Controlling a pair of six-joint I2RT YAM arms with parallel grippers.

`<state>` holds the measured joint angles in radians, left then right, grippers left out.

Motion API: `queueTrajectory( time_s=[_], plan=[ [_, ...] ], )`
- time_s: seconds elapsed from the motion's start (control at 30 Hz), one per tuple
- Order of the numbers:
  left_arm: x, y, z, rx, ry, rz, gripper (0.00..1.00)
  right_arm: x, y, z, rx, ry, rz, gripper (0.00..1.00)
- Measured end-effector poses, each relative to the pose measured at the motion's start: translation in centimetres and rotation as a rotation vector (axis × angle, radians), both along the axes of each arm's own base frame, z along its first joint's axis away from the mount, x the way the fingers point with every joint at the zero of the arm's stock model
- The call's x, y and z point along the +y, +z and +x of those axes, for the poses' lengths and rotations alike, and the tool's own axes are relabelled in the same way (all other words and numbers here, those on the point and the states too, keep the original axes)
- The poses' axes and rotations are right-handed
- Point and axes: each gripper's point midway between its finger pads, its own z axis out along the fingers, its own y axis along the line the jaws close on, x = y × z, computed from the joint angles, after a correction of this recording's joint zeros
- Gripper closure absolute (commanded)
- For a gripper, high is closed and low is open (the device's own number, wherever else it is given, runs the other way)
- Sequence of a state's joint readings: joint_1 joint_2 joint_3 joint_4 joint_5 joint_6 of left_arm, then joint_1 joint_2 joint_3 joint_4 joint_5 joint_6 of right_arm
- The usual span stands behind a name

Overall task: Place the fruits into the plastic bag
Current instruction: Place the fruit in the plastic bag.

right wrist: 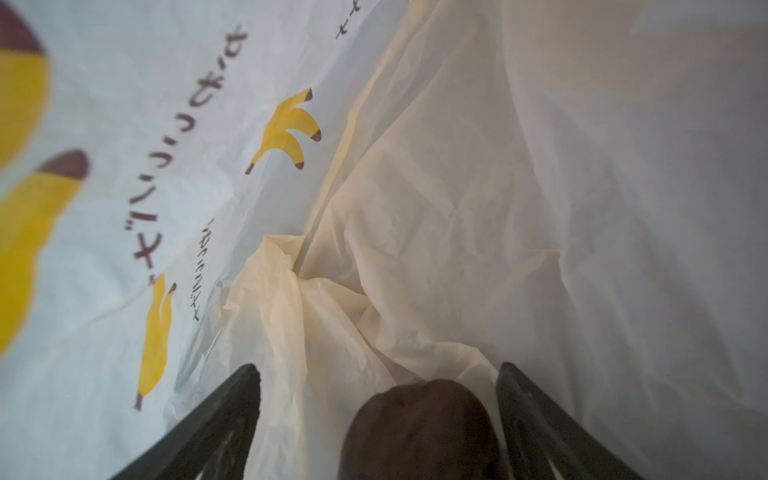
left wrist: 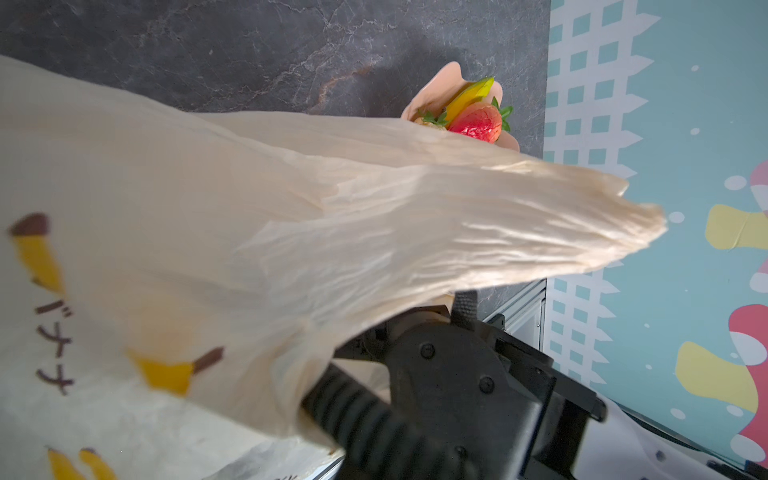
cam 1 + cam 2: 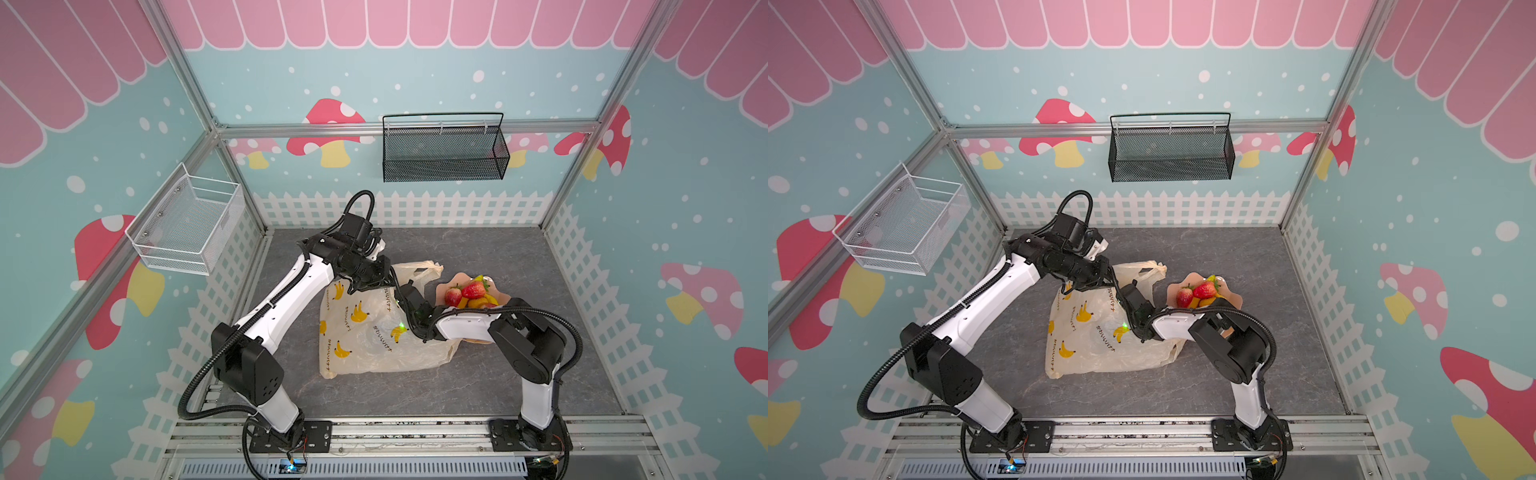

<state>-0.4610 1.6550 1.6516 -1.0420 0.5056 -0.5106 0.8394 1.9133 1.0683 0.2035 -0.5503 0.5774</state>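
Drop-off step: right tool [image 1: 378, 368] is inside the thin cream banana-print plastic bag [image 3: 374, 345], jaws spread wide, dark brown round toy fruit [image 1: 419, 424] loose between them. Meanwhile the left tool [image 3: 376, 286] looks pinched shut on the bag's rim. Next: back out, grab a red strawberry [image 3: 476, 288] off the pink wavy-edged plate [image 3: 441, 289].

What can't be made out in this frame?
Left gripper fingertips: covered by the plastic bag in the left wrist view, by its own wrist in both top views.
Fruits on the pink plate: right arm covers the near part in both top views; count unclear.
Dark brown fruit: cut off by the right wrist view's bottom edge.
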Motion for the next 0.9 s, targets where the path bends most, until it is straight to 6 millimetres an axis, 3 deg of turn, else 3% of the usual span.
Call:
queueTrajectory(
  time_s=[0.2, 0.5, 0.9],
  plan=[
    [-0.1, 0.0, -0.1, -0.010, -0.021, 0.003, 1.00, -0.7, 2.6, -0.1, -0.030, -0.014, 0.017, 0.06],
    [0.5, -0.3, -0.6, -0.031, -0.056, 0.062, 1.00, -3.9, 4.2, 0.4, -0.065, -0.119, -0.076, 0.04],
    [1.2, -0.4, -0.4, -0.065, -0.075, 0.114, 1.00, -8.1, 5.5, -0.6, -0.113, -0.211, -0.170, 0.04]
  ],
)
